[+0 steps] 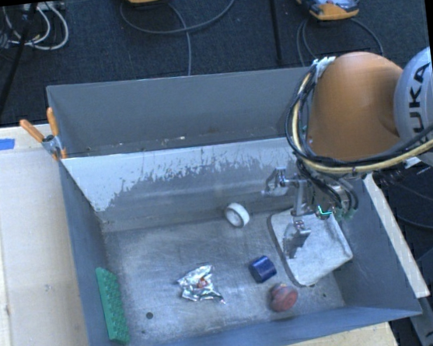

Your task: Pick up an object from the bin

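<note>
The grey metal bin [162, 112] spreads wide below me, its sloped walls running down to a scuffed floor. My arm [419, 104] comes in over the right rim. The rounded orange cover [349, 105] at my wrist is ringed with black and yellow cables. From it my gripper [287, 210] hangs down over the right part of the floor, near the foot of the back wall. My two metal fingers [295, 238] stand well apart, one toward the back wall and one toward the front, with nothing held between them. Under the front finger lies the pale grey flat slab [320, 253], roughly four-sided with a rounded front corner, lying flat in the bin's right part and reaching to the foot of the right wall. I cannot tell its material, nor whether the finger touches it. Far off by the left wall lies a long green studded strip [111, 305]. A crumpled silver foil wrapper [199, 284] sits near the middle of the floor. A dull reddish-brown ball [283, 298] rests just beside the slab's front corner. A small dark blue block [262, 268] lies just left of the slab. A small white ring [237, 214] lies left of my gripper.
</note>
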`<state>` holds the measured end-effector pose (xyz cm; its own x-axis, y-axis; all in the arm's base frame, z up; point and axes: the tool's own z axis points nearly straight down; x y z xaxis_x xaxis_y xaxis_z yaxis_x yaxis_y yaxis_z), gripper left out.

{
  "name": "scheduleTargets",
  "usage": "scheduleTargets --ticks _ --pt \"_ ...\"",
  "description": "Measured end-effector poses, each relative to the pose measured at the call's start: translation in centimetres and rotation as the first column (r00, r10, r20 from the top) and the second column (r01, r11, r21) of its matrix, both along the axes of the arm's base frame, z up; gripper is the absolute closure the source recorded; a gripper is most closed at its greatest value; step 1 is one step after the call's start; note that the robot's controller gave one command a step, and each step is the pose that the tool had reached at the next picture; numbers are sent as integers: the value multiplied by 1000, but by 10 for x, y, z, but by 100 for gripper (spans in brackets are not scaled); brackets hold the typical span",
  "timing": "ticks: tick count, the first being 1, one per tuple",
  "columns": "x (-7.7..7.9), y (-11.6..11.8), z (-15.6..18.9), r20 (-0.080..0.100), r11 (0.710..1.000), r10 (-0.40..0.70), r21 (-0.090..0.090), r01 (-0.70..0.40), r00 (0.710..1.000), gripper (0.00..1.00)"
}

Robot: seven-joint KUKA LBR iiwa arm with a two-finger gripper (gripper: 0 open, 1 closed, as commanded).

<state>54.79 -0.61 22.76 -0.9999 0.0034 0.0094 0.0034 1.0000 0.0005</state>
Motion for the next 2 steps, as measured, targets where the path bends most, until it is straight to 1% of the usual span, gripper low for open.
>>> scheduleTargets --ticks 1,2 --pt "-35 30 -106 -2 1000 -32 0 32 1000 0" --pt "-48 84 -156 12 995 -95 0 95 995 0"
